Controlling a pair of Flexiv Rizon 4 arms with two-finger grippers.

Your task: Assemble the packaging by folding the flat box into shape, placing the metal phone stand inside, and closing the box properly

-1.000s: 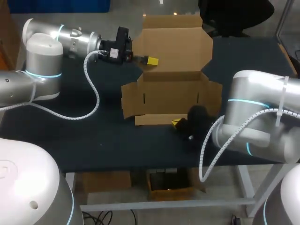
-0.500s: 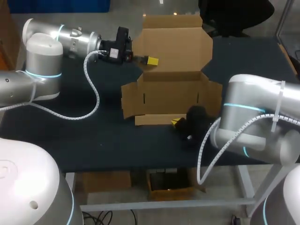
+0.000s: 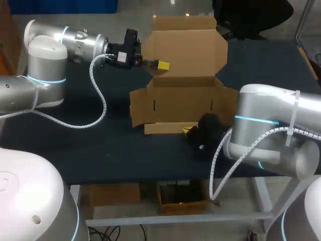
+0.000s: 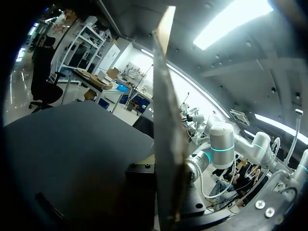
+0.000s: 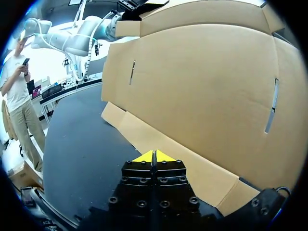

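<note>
My right tool (image 5: 154,155) is closed. Its two yellow tips are pressed tight together with nothing between them. The tips are right at the low front flap (image 5: 134,132) of the box (image 5: 202,82). I cannot tell if they touch it. My right arm (image 3: 271,130) comes in from the right side and is bent low over the worktop (image 3: 100,145), with the tool pointing at the front of the box.

My left tool (image 3: 161,65) is up at the left edge of the lid (image 3: 185,47), which stands up at the back of the box. This tool is closed. From its own camera I see the thin edge of the cardboard just ahead. My left arm (image 3: 75,42) comes in level from the left side.

The brown box sits open in the middle of the dark worktop.
</note>
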